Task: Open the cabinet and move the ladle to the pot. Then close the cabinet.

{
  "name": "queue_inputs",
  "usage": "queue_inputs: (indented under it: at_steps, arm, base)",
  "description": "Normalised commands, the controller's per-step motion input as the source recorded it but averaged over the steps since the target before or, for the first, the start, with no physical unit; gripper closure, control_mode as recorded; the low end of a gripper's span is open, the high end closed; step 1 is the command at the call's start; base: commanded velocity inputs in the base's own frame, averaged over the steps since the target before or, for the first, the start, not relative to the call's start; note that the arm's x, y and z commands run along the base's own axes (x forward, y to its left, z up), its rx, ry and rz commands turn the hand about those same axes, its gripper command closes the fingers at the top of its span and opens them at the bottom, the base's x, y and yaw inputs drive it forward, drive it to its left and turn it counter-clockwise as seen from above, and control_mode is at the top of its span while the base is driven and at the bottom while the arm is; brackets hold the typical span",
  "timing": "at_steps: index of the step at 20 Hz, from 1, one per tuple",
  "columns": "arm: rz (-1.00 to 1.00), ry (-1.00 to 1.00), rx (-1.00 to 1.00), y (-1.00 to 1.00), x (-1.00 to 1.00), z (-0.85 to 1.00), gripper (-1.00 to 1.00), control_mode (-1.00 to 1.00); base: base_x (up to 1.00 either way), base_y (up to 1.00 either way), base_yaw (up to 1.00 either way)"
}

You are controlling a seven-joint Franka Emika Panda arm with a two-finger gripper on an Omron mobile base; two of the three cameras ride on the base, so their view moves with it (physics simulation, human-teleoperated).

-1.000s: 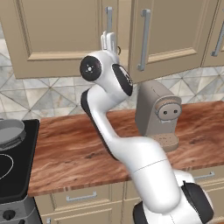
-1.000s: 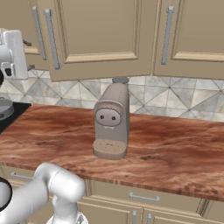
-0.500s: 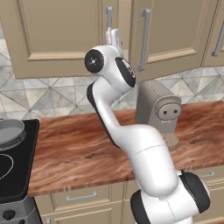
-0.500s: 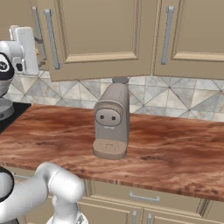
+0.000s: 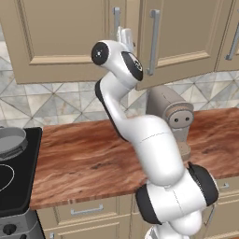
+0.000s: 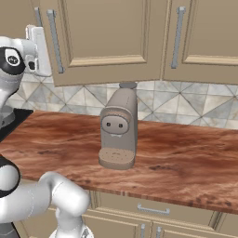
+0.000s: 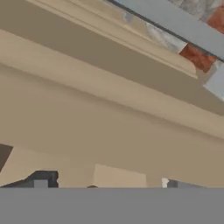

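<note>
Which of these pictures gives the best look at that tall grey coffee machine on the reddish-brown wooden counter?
The right base view: the tall grey coffee machine stands whole and unblocked in mid-picture on the reddish-brown wooden counter. In the left base view the white arm covers its left side and base.

Rendered home kitchen, tan panelled wall cabinet [image 6: 111, 42] with silver bar handles, reddish wood-grain countertop [image 6: 186, 158], grey tiled backsplash [image 5: 51, 102], grey coffee machine [image 6: 118, 130], black stovetop [image 5: 14, 182] at countertop's left end
</note>
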Motion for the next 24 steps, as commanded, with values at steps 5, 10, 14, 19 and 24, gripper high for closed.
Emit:
queue_inputs:
  at_steps: [5,10,14,19,24]
  arm:
    - [-0.2,-0.1,0.1,-0.17,0.07,-0.16,-1.0,-1.0]
    - [-0.33,-0.24,0.11,-0.39,-0.43,-0.14,-1.0,-1.0]
    - [-0.3,-0.11,0.12,-0.82,0.1,-0.22,-1.0,-1.0]
    - [-0.26,-0.14,0.16,-0.99,0.12,-0.13,-1.0,-1.0]
    - [-0.28,-0.32,0.2,-1.0,-0.31,-0.04,-1.0,-1.0]
  base:
    - [0.0,0.0,0.0]
    - [0.0,0.0,0.0]
    - [0.0,0.0,0.0]
    - [0.0,0.0,0.0]
    - [0.0,0.0,0.0]
